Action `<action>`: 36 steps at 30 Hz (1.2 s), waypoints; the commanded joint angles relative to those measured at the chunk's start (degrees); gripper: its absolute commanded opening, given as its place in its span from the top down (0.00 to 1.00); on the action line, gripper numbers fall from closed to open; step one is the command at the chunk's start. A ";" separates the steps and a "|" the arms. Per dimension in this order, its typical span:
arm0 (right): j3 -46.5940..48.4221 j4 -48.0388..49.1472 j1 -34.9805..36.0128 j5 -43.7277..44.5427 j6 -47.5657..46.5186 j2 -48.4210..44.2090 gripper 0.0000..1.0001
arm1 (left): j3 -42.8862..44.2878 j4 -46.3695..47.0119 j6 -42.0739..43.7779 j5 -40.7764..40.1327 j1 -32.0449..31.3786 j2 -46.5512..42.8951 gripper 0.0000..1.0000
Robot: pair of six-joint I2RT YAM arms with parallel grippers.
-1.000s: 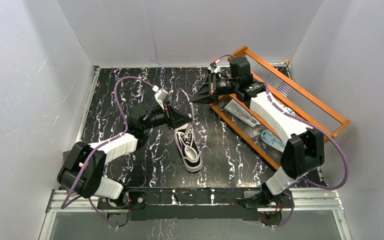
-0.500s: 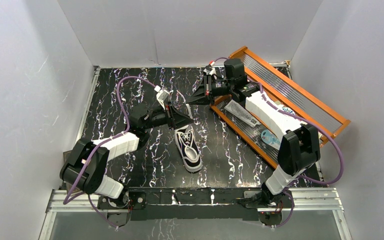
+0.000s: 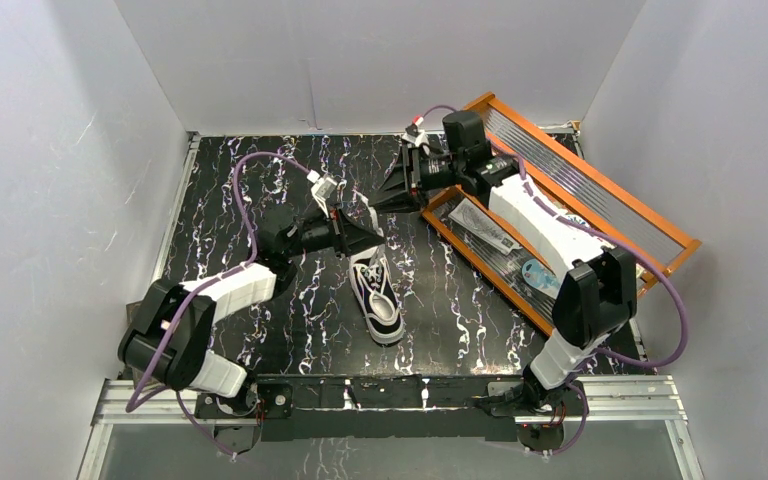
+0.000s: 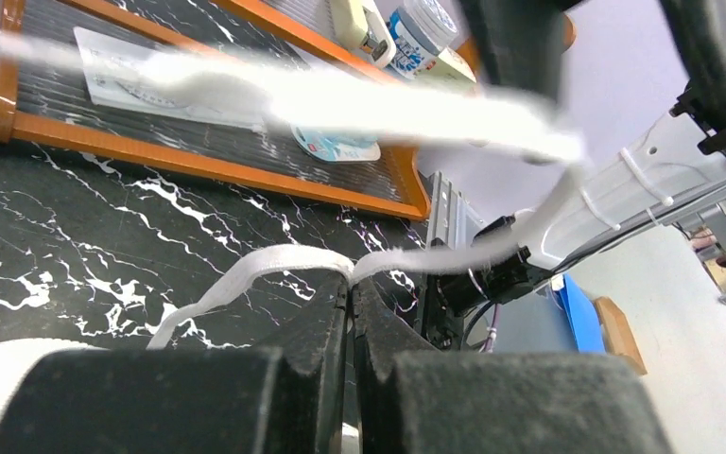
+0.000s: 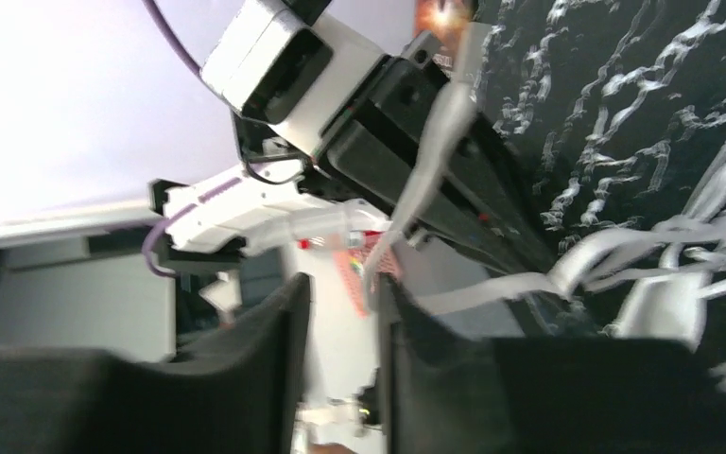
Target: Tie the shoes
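Passing the lace from the right claw to the left looks like the step in hand. The left claw (image 4: 350,287) is pressed together, pinching the white lace (image 4: 265,268) right at its tips. The sneaker (image 3: 378,292) sits on the table (image 3: 460,310) just beside that claw, on the side toward the arm bases. The right claw (image 5: 344,301) is slightly spread, with a strand crossing its mouth but not clamped as far as I can tell. It hovers just beyond the left claw, with the wooden tray (image 3: 615,190) behind it. My take: hold the left pinch firm, open the right one to let go of the strand, then draw that claw away so the shoe doesn't drag.
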 commanded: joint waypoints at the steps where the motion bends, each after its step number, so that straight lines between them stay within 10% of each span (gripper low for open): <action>1: 11.83 -20.96 -3.24 4.02 -25.68 3.01 0.47 | 0.48 -4.19 1.11 -1.45 0.96 -7.29 1.00; 4: 18.28 -31.21 -6.56 12.03 -36.37 4.68 0.29 | -0.52 -5.55 -0.22 -2.32 1.21 -8.91 1.00; 11: 11.39 -31.18 -10.44 26.75 -49.19 3.58 0.24 | -1.84 -5.48 -3.59 -4.30 2.28 -10.09 1.00; 30: -24.14 22.56 -0.66 0.25 -57.56 -5.54 0.56 | -2.31 0.71 -11.23 -1.71 5.35 -8.76 1.00; 36: -21.88 22.52 0.31 1.71 -64.82 -0.89 0.59 | -1.00 0.75 -12.84 -0.76 5.40 -7.68 1.00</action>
